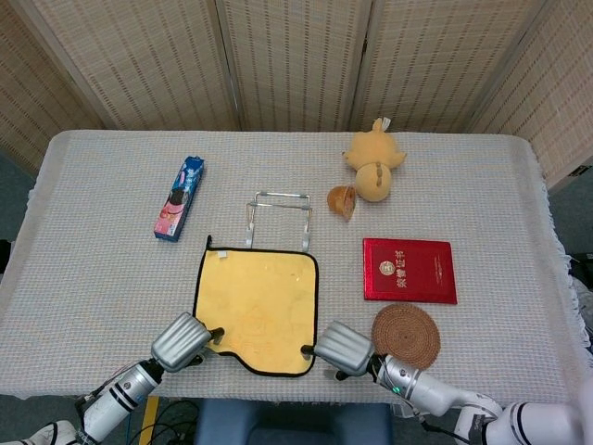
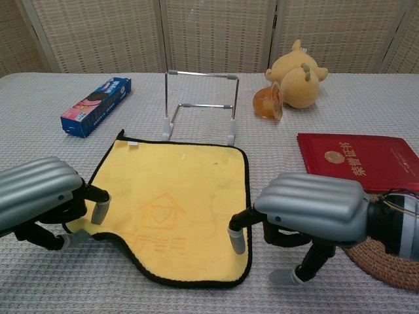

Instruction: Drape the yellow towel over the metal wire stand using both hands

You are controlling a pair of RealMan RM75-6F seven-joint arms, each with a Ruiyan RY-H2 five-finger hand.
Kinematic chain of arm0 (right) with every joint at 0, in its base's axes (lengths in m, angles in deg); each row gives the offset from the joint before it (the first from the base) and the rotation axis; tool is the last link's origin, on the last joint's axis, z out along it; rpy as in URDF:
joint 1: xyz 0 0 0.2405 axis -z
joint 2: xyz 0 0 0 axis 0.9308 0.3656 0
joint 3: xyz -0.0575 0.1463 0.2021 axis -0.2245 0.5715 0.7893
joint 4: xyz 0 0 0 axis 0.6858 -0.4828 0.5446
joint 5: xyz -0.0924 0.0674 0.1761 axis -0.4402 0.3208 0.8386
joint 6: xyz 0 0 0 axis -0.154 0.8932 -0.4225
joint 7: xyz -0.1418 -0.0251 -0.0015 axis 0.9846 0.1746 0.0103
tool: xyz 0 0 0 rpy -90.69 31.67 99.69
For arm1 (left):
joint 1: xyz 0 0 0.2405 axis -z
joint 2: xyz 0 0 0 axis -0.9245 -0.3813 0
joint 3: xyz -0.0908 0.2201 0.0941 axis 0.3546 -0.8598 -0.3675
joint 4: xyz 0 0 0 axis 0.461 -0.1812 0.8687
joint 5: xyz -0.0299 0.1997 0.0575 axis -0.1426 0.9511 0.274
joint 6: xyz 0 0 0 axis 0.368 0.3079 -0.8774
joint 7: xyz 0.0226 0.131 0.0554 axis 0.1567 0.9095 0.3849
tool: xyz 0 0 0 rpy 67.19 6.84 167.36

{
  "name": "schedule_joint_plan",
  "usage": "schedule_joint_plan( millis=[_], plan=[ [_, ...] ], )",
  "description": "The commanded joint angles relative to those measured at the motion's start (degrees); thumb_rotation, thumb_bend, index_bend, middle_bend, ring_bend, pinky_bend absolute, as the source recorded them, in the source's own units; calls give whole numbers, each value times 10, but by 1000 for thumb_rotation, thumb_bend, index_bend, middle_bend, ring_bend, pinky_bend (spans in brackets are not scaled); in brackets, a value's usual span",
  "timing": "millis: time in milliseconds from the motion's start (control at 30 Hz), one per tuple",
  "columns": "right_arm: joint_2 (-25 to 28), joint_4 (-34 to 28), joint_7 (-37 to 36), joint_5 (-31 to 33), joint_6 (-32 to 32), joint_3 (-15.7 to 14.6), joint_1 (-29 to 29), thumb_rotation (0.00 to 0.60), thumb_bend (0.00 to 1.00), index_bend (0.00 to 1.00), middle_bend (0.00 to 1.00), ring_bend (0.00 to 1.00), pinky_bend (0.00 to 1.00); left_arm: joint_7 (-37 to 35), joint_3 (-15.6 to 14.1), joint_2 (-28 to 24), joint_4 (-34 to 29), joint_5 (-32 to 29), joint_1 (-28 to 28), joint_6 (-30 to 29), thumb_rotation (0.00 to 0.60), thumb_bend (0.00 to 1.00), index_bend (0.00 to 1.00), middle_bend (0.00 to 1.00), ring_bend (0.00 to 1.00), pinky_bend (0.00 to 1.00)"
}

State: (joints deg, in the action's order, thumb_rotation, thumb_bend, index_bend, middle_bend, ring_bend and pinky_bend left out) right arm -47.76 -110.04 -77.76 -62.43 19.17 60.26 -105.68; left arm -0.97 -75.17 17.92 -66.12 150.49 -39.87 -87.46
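Observation:
The yellow towel (image 1: pixel 262 304) (image 2: pixel 180 206) lies flat on the table, black-edged, just in front of the metal wire stand (image 1: pixel 278 213) (image 2: pixel 200 98). The stand is upright and bare. My left hand (image 1: pixel 185 341) (image 2: pixel 39 196) is at the towel's near-left corner and pinches its curled edge between thumb and finger. My right hand (image 1: pixel 345 348) (image 2: pixel 308 206) hovers at the near-right corner. One of its fingertips (image 2: pixel 237 241) touches the towel's edge while the thumb sits apart on the tablecloth, holding nothing.
A red booklet (image 1: pixel 409 270) and a round woven coaster (image 1: pixel 406 336) lie right of the towel. A yellow plush toy (image 1: pixel 373 167) with a small orange piece (image 1: pixel 342 200) sits behind the stand's right side. A blue snack box (image 1: pixel 180 197) lies at the left.

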Motion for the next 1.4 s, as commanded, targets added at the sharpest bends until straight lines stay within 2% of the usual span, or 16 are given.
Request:
schedule_joint_plan(
  millis=[33, 567, 933, 1267, 1400],
  plan=[
    [-13, 11, 8, 5, 6, 3, -9, 600, 252, 408, 980, 971, 1000, 0, 0, -1, -1, -1, 0, 0, 600, 469, 626, 1000, 865, 1000],
    [-51, 38, 32, 32, 13, 4, -36, 600, 251, 434, 980, 971, 1000, -4, 1, -5, -3, -7, -2, -5, 600, 469, 626, 1000, 865, 1000],
    [-79, 54, 58, 51, 17, 7, -48, 600, 259, 496, 989, 978, 1000, -12, 0, -5, 2, -5, -5, -13, 600, 469, 627, 1000, 865, 1000],
    [-98, 78, 53, 53, -8, 7, -50, 600, 427, 639, 1000, 998, 1000, -38, 5, -11, 5, -1, -4, -29, 600, 469, 633, 1000, 865, 1000],
    [-93, 72, 42, 49, -28, 11, -50, 600, 503, 667, 1000, 1000, 1000, -60, 12, -17, -2, 2, -1, -40, 600, 469, 635, 1000, 865, 1000]
  ],
)
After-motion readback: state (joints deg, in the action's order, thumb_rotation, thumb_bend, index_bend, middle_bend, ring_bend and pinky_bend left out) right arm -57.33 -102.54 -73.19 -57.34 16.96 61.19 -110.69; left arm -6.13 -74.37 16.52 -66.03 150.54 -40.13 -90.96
